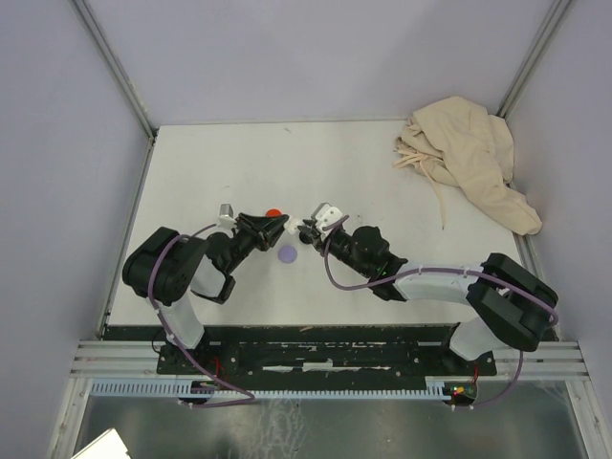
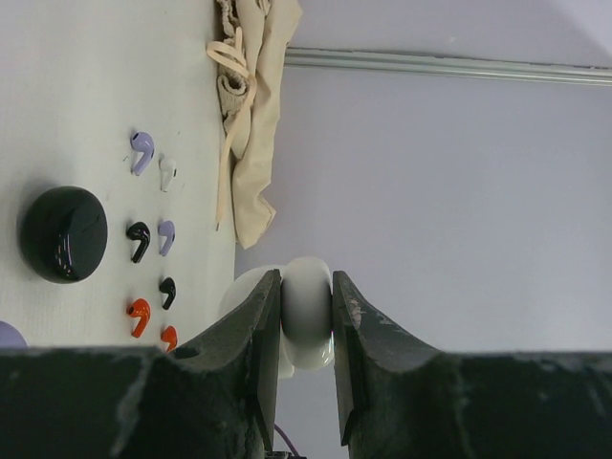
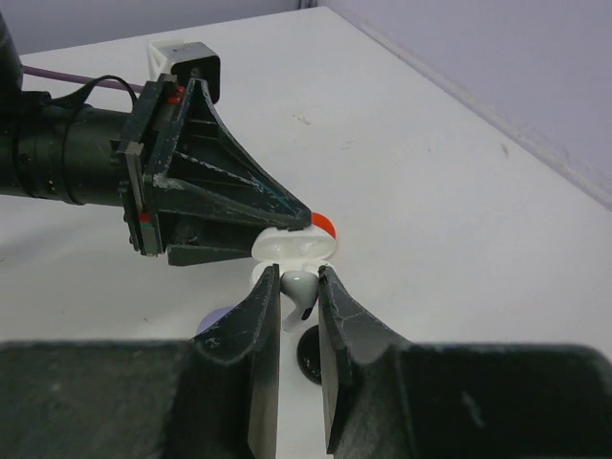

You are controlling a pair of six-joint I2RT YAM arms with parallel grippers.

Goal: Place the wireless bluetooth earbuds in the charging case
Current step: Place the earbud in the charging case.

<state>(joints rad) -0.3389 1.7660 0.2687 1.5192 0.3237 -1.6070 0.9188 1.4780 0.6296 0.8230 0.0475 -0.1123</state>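
Note:
My left gripper (image 2: 306, 287) is shut on the white charging case (image 2: 308, 316) and holds it above the table. In the right wrist view the case (image 3: 295, 247) is open, pinched at the tip of the left gripper (image 3: 287, 215). My right gripper (image 3: 298, 279) is shut on a white earbud (image 3: 300, 293), right below the case's opening. The two grippers meet at mid-table (image 1: 292, 229). Loose on the table lie lavender (image 2: 142, 150), white (image 2: 167, 170), black (image 2: 139, 239) and red (image 2: 139, 316) earbuds, among several.
A black round case (image 2: 63, 233) lies beside the loose buds. A red disc (image 1: 273, 211) and a lavender disc (image 1: 288, 253) lie under the grippers, a black disc (image 3: 311, 354) below my right fingers. A crumpled beige cloth (image 1: 469, 158) lies at the back right.

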